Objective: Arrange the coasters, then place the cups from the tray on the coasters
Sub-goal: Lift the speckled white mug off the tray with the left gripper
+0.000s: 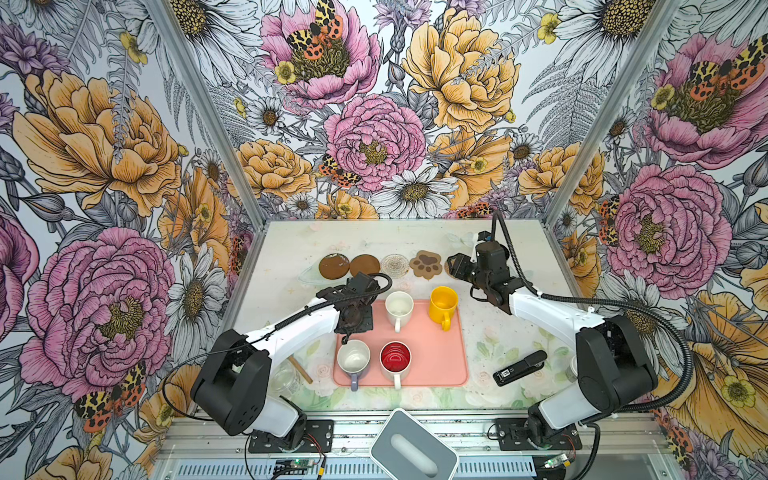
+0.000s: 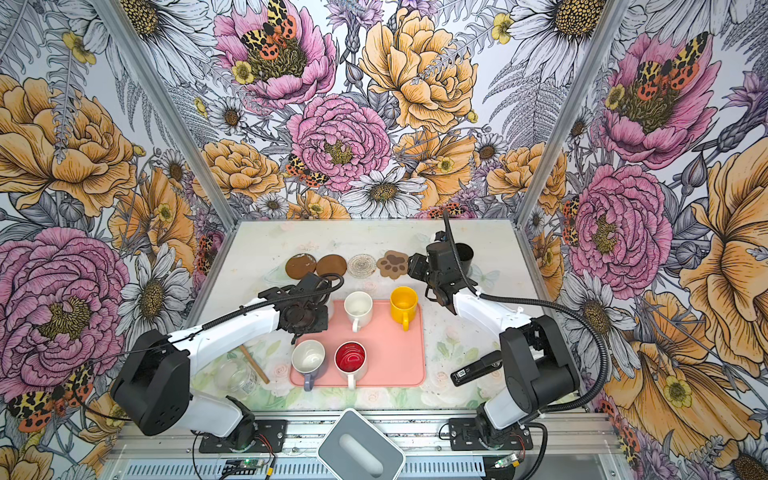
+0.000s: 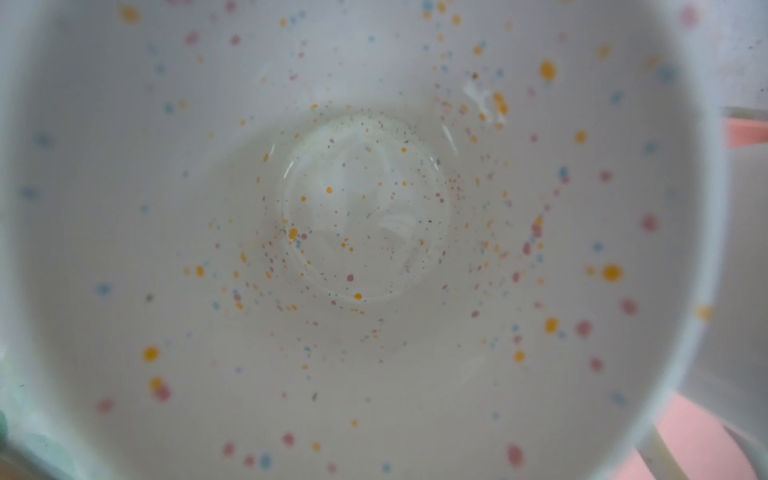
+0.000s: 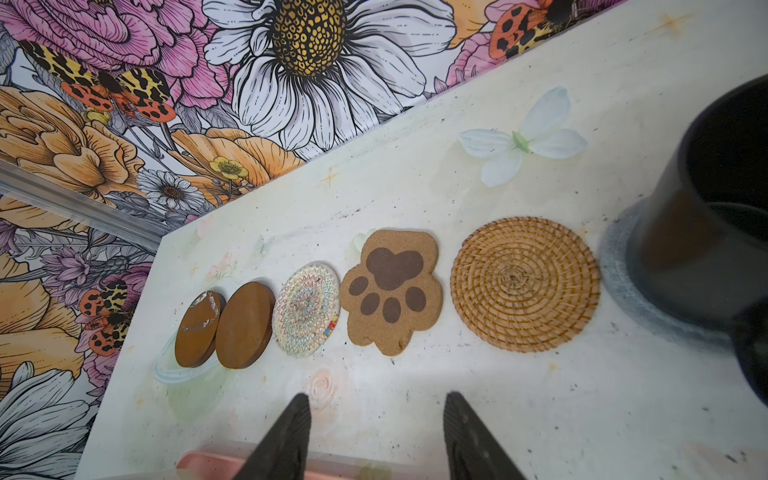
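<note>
1. From my remote desk I saw the left pincer (image 1: 354,313) hang over the far left corner of the pink tray (image 1: 436,353). Its wrist camera looked straight down into a speckled white cup (image 3: 374,249). I could not tell whether the jaws gripped it.
2. The right pincer (image 4: 376,399) stood spread and empty above the table (image 4: 540,407), on the near side of the coaster row.
3. Six coasters lay in a line across the far part of the table, from left to right in both top views: a scuffed brown disc (image 1: 334,265), a plain brown disc (image 1: 365,265), a whitish woven round (image 1: 395,264), a paw-print coaster (image 1: 425,263), a rattan round (image 4: 524,282) and a grey-blue round (image 4: 619,286).
4. A black cup (image 4: 715,199) stood upright on the grey-blue round, at the right end of the row.
5. Four more cups sat upright on the tray. A white cup (image 1: 399,306) and a yellow cup (image 1: 443,303) were on the far side. A lavender cup (image 1: 353,359) and a red-lined cup (image 1: 395,360) were on the near side.
</note>
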You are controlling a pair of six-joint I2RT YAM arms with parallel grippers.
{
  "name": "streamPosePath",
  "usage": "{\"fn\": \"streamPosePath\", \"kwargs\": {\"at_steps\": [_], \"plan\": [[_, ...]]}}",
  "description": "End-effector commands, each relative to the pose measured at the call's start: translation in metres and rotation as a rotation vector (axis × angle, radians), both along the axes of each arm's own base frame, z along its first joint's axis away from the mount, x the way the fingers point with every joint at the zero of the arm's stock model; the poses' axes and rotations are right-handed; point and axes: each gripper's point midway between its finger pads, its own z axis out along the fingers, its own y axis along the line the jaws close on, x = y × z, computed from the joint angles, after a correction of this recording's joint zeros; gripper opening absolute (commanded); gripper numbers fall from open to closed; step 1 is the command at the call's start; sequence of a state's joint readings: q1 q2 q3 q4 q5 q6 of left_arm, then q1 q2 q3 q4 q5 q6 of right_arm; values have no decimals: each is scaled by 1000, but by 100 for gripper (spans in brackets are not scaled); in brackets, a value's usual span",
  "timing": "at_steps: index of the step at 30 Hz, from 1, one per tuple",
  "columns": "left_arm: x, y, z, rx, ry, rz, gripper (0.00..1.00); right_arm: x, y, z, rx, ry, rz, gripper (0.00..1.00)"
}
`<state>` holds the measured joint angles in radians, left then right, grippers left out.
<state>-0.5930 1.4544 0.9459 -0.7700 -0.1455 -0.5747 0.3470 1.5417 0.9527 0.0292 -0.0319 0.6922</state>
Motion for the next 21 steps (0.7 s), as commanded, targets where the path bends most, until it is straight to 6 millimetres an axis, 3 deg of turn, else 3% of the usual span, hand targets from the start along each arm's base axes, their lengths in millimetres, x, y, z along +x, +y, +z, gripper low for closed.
{"fn": "streamPosePath", "kwargs": {"at_steps": [1, 12, 21], "plan": [[20, -3, 28, -43, -107, 29, 0, 6, 2, 16, 26, -40, -1, 54], [45, 6, 47, -49, -155, 47, 0, 7, 2, 15, 27, -37, 6, 54], [82, 15, 71, -32, -217, 55, 0, 8, 0, 13, 27, -32, 6, 54]]}}
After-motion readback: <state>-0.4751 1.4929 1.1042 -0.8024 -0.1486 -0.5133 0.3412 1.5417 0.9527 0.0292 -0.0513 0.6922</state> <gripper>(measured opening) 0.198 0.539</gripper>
